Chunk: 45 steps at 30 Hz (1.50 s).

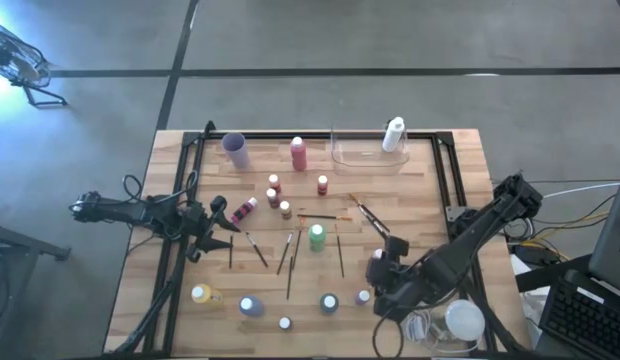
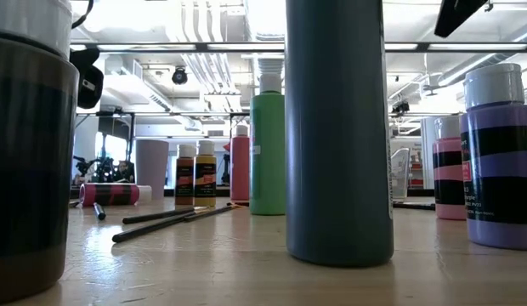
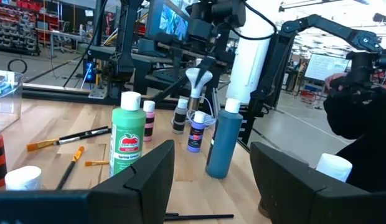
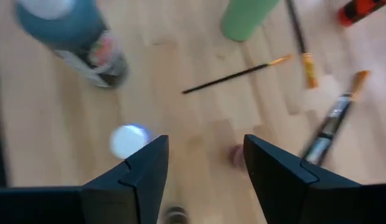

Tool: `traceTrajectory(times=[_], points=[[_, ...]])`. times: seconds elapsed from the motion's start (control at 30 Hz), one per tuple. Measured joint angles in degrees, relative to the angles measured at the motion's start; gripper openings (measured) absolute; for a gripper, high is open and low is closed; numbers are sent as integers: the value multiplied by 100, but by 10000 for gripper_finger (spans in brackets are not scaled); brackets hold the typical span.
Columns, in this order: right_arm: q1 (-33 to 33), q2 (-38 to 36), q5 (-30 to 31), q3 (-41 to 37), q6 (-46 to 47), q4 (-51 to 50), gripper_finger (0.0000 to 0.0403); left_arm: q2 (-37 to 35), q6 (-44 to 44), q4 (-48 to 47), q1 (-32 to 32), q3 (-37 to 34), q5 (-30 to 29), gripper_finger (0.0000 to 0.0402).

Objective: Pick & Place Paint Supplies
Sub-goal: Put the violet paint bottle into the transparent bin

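From here I see the paint supplies spread across the wooden tabletop. Along the far edge stand a purple cup, a tall pink bottle and a clear tray with a white bottle at its right end. Near the middle, two small brown bottles stand close together, a small pink one stands just to their right, and a green bottle stands nearer to me. A pink bottle lies on its side left of centre. Several thin paintbrushes lie scattered around the green bottle. Along the near edge I count a yellow bottle, a purple bottle, a small white-capped one, a teal bottle and a small purple bottle.

My left gripper hovers at the left side, just beside the lying pink bottle; in its wrist view its fingers stand apart with nothing between them. My right gripper hovers at the near right, just above a small pink bottle; its fingers are spread and empty, with bare wood showing between them. A white lump with a coiled cord sits at the near right corner.
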Motion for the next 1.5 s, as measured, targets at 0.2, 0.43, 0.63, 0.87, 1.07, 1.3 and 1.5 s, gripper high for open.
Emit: traceTrajectory(times=[0.2, 0.43, 0.63, 0.87, 1.07, 1.3, 1.5], points=[[0, -24, -47, -88, 190, 313, 229, -1, 0, 0, 1, 0, 0, 216], [0, 6, 3, -90, 891, 384, 248, 0, 0, 1, 0, 0, 0, 216], [0, 28, 21, -145, 1181, 695, 260, 0, -2, 1, 0, 0, 0, 216], [11, 28, 55, -300, 1240, 884, 248, -2, 0, 1, 1, 0, 0, 216], [14, 28, 19, -576, 1247, 1234, 238, -2, 0, -1, 0, 0, 0, 216], [27, 28, -225, -815, 1339, 1379, 249, -1, 0, 0, 2, 0, 1, 216], [27, 28, -496, -995, 1721, 1405, 270, -2, 0, 1, 2, 0, 0, 216]])
